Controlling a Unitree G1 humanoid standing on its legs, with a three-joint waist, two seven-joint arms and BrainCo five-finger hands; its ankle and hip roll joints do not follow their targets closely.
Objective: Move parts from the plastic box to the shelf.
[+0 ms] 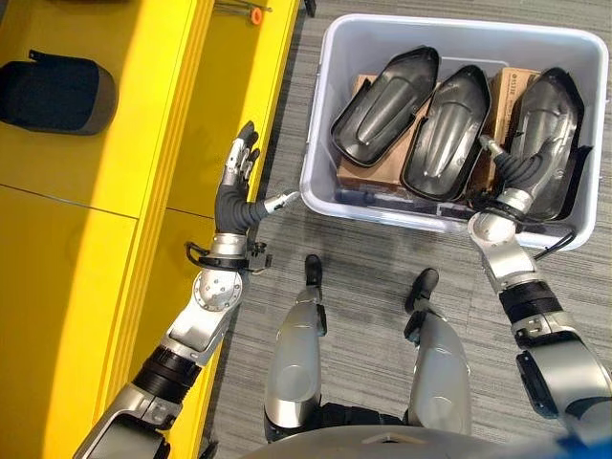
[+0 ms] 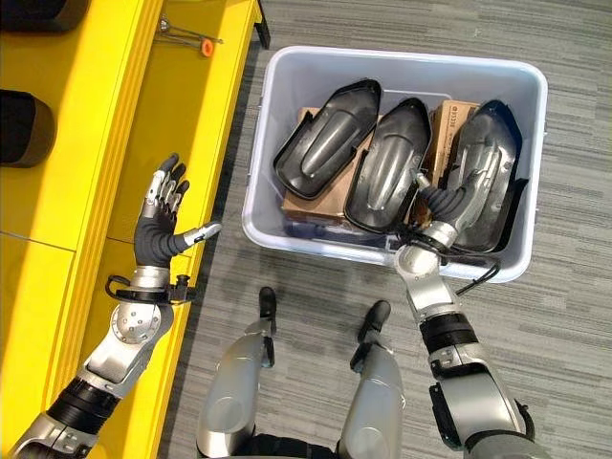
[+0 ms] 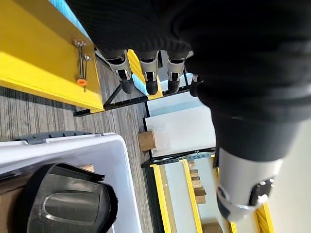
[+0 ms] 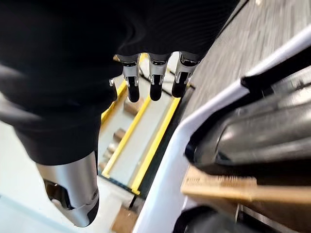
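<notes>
Looking down in the eye views, three black parts (image 1: 385, 105) are seen leaning in the plastic box (image 1: 325, 143); the right hand (image 1: 521, 163) is laid over the rightmost part (image 1: 550, 124). Left hand (image 1: 236, 186) is spread, empty, beside the yellow shelf (image 1: 115, 143). Right wrist view: fingers (image 4: 153, 80) straight, nothing gripped. If lifted unclamped, the part may slip back.

Quick count: one plastic box (image 1: 320, 143) with three black molded parts inside, left one (image 1: 384, 93), middle one (image 1: 447, 131), right one (image 1: 547, 124), sitting on cardboard boxes (image 1: 382, 164), at least two as far as I can tell. One yellow shelf (image 1: 143, 124) with two dark parts (image 1: 55, 94) on it already, plus one orange-tipped tool (image 1: 251, 12).
</notes>
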